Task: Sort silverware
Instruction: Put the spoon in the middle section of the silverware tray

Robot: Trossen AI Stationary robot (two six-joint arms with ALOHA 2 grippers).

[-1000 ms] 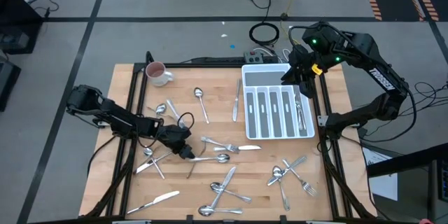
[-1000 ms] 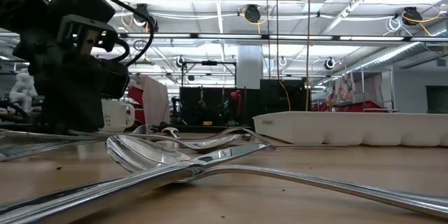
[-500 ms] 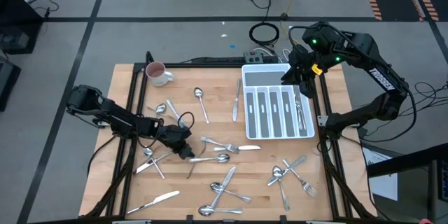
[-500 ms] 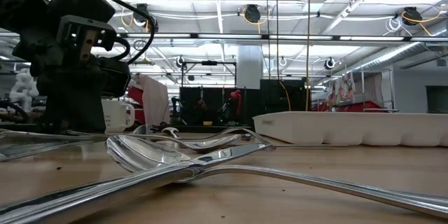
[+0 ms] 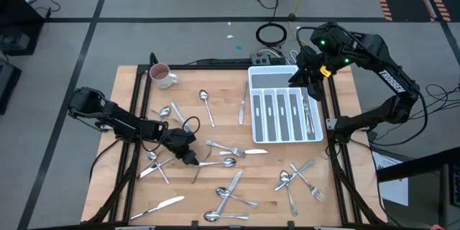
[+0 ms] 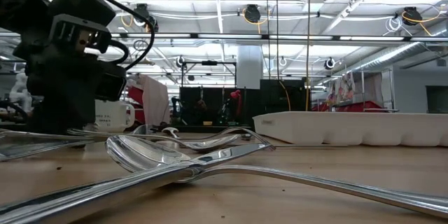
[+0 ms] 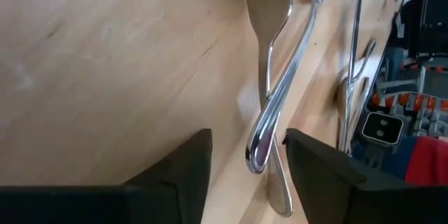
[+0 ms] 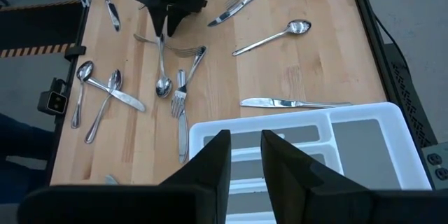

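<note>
The silverware lies scattered over the wooden table. My left gripper is low over the table's middle left, open. The handle ends of a spoon and a fork cross between its fingers; both pieces lie flat on the wood. The spoon points toward the table's right. My right gripper hangs high over the far right corner of the white tray. Its fingers stand a little apart with nothing between them. My left gripper slants down over the crossed handle ends of the spoon and fork, one finger on each side. One finger stands close beside the handles; whether it touches them I cannot tell. Both pieces lie on the table.
A white-and-pink mug stands at the far left. A few pieces lie in the tray's right compartment. More forks, spoons and knives lie near the front edge and front right. A knife lies left of the tray.
</note>
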